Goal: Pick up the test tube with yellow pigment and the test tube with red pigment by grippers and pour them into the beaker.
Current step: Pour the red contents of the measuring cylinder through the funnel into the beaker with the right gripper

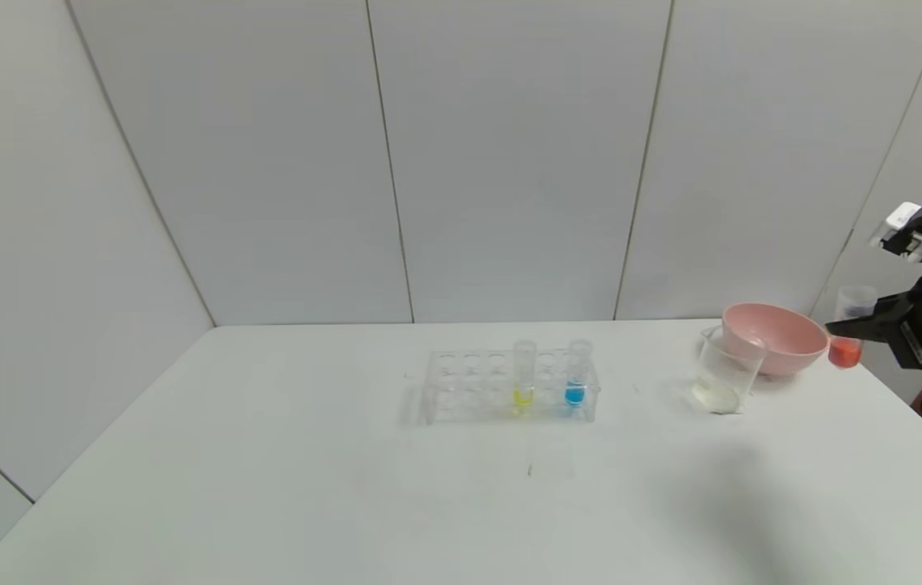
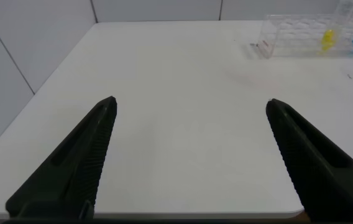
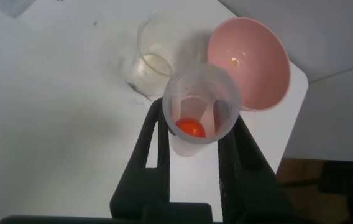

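Observation:
My right gripper (image 1: 849,328) is shut on the test tube with red pigment (image 1: 846,329) and holds it upright above the table's far right, just right of the pink bowl. In the right wrist view the tube (image 3: 198,112) sits between the fingers (image 3: 155,146), its mouth toward the camera. The beaker (image 1: 722,370) stands left of the bowl with a little pale liquid in it; it also shows in the right wrist view (image 3: 158,56). The test tube with yellow pigment (image 1: 523,375) stands in the clear rack. My left gripper (image 2: 192,106) is open and empty near the table's front left edge.
A pink bowl (image 1: 777,337) stands at the far right behind the beaker. The clear rack (image 1: 509,386) in the middle also holds a blue-liquid tube (image 1: 577,372). The table's right edge is close under my right gripper.

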{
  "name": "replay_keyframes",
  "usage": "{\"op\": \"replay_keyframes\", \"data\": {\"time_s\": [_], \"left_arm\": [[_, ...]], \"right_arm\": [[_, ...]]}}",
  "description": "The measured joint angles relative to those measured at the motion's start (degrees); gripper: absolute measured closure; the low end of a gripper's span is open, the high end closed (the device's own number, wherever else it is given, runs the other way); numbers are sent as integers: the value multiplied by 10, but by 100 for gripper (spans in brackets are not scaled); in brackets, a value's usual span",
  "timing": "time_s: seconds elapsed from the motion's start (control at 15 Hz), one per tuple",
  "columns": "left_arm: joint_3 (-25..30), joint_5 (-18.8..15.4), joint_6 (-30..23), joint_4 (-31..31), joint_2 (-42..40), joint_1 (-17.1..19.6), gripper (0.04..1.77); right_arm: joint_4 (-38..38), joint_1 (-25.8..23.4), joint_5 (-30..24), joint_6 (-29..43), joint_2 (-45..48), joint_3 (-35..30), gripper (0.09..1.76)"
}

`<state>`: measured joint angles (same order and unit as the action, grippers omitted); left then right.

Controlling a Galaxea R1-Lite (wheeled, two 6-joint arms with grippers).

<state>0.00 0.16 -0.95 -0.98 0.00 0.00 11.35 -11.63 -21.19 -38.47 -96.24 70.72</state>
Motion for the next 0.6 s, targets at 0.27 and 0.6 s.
{"op": "replay_keyframes", "data": {"time_s": [0.27, 0.6], "left_arm": [[0, 0, 0, 0, 0, 0, 9], [0, 0, 0, 0, 0, 0, 9]], "right_arm": [[2, -18, 20, -45, -73, 83, 134], [131, -5, 65, -98, -153, 220, 134]]}}
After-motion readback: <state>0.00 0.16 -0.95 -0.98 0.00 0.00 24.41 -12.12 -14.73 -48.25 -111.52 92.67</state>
